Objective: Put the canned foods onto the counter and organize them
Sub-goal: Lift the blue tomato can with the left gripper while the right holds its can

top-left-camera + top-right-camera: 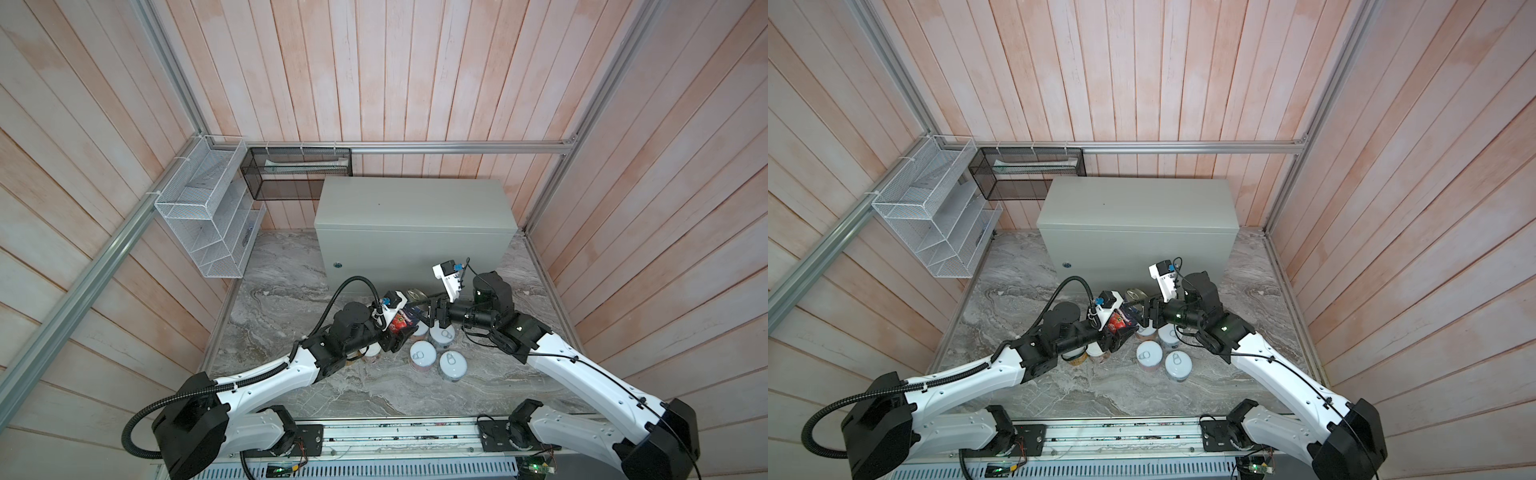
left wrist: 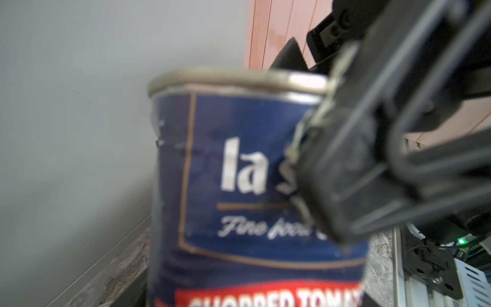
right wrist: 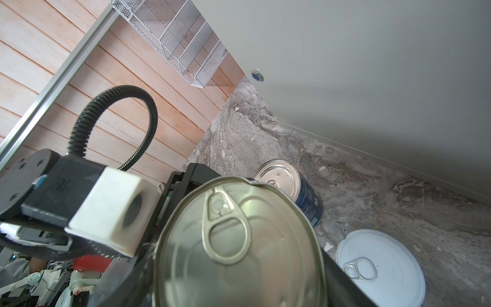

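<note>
Two grippers: the left gripper (image 1: 397, 336) and the right gripper (image 1: 429, 316) meet at one can, in the middle of both top views.
Shared can: a dark blue cylindrical tin with a red tomato label (image 1: 405, 321) and a metal pull-tab top (image 3: 239, 244) lies tilted between them.
Right gripper: clamped on the tin near its top (one black finger (image 2: 345, 159) presses on the label in the left wrist view).
Left gripper: at the tin's red lower end; whether its jaws grip it cannot be told.
Second tall can: a blue metal-topped can (image 3: 305, 196) stands upright on the grey marble-patterned surface (image 1: 291, 291), just behind the grippers and near the counter's front.
Short cans: four short cans with white pull-tab lids (image 1: 423, 354) are clustered on the marble, just in front of the grippers.
Colourful cans: two white-lidded cans (image 1: 1096, 350) are partly hidden beneath the left arm.
Counter: the grey-green metal box (image 1: 415, 203) with a small round lock (image 3: 257, 75) stands at the back wall; every can is lower than its flat top.
</note>
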You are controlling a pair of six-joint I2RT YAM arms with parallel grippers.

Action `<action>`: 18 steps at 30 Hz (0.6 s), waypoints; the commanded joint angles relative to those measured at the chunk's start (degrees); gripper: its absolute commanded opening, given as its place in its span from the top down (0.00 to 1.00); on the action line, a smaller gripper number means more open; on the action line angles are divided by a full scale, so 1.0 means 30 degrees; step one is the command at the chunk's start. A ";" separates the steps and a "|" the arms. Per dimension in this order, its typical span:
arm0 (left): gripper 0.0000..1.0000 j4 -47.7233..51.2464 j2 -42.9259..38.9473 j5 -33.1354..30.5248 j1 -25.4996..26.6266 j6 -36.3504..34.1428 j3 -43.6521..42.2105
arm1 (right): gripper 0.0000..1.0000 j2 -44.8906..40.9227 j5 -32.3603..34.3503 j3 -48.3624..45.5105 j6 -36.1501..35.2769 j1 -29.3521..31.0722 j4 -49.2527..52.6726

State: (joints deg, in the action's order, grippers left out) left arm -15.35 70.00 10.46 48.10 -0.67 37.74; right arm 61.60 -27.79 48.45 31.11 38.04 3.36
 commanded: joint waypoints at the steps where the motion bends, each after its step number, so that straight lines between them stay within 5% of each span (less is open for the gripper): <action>1: 0.30 -0.0619 0.0137 -0.0730 -0.0154 0.0557 0.0759 | 0.57 -0.0277 -0.1832 0.0173 0.0505 0.0248 -0.2288; 10: 0.41 -0.0641 -0.0014 -0.0974 -0.0156 0.1556 0.1195 | 0.56 -0.0056 -0.1676 0.0052 0.0498 0.0220 -0.2415; 18: 0.46 -0.0130 -0.0268 -0.0914 -0.0168 0.2820 0.1776 | 0.39 -0.0549 -0.1142 -0.0431 0.0527 -0.0019 -0.2654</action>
State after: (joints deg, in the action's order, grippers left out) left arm -12.99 70.00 10.46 48.16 4.75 39.86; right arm 62.13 -27.46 47.53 31.68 37.67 -0.47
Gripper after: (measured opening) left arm 0.771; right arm 0.737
